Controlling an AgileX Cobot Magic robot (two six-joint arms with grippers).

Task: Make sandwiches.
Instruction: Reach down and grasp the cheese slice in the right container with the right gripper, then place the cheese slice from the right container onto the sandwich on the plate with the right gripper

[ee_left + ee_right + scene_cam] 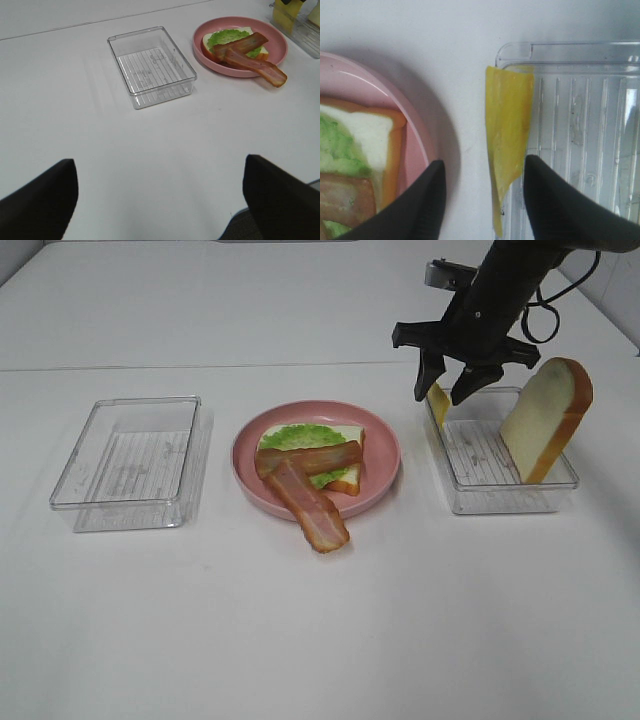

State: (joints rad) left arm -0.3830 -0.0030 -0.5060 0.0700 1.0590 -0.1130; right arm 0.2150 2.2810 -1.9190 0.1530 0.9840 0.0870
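Hovering w/ my right gripper over the cheese slice, fingers spread either side of it, not pinching yet. Cheese leans on the wall of the clear tray beside the pink plate, on the wall nearest the plate. Best imo: drop lower, centre, close gently on the top edge so it doesn't fold. Top bread slice leans farther from the plate, and the half-built sandwich sits on it. Left gripper is spread, empty.

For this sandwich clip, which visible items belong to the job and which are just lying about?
Job: bottom bread slice, lettuce, bacon strips, cheese slice, upright bread slice.
Lying about or mere holders: left tray, pink plate, right tray.
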